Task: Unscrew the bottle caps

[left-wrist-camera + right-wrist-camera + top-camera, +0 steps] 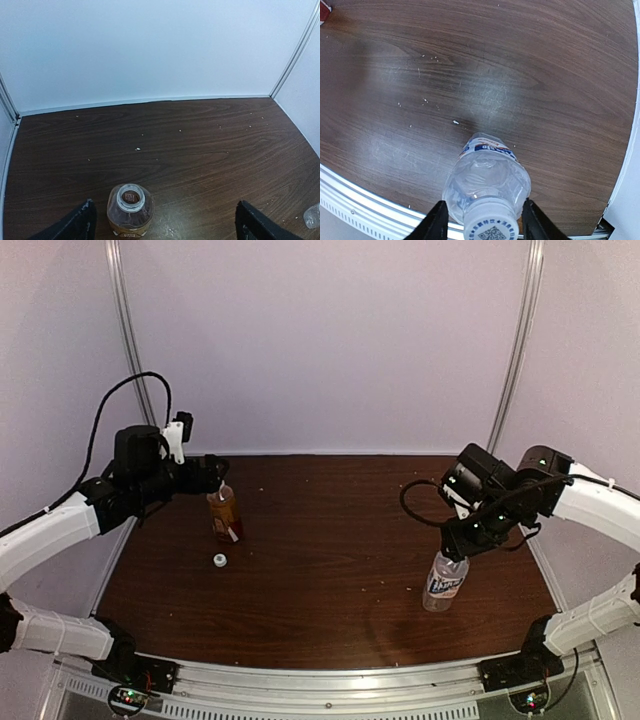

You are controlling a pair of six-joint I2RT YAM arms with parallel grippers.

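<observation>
Standing upright toward the left side of the dark wood-grain tabletop [340,610], the amber bottle [225,514] with the red label is shown with its neck bare and open. A loose cap [219,560], small and white, is seen lying on the tabletop just in front of that bottle, on the side nearer the arm bases and apart from it. The left gripper [214,478] is held close above the bottle's top. In the left wrist view its jaws are spread wide and released, with nothing touched, and the open bottle is framed below them, closer to one finger than to the other.

On the right, the clear bottle [487,175] with the white-and-blue label is seen upright near the front right part of the tabletop, well apart from the amber one. The second cap [491,225], white with a printed code on top, is seated on its neck. The right gripper [485,202] is lowered over the bottle's top, and its jaws are set on either side of the cap, far narrower than the left pair. Whether the cap is actually pinched cannot be told: a strip of bottle shoulder is visible between one finger and the cap, while the other finger appears right beside it. Pale crumbs [455,122] are scattered across the wood, and the tabletop is enclosed by white panel walls [330,340].
</observation>
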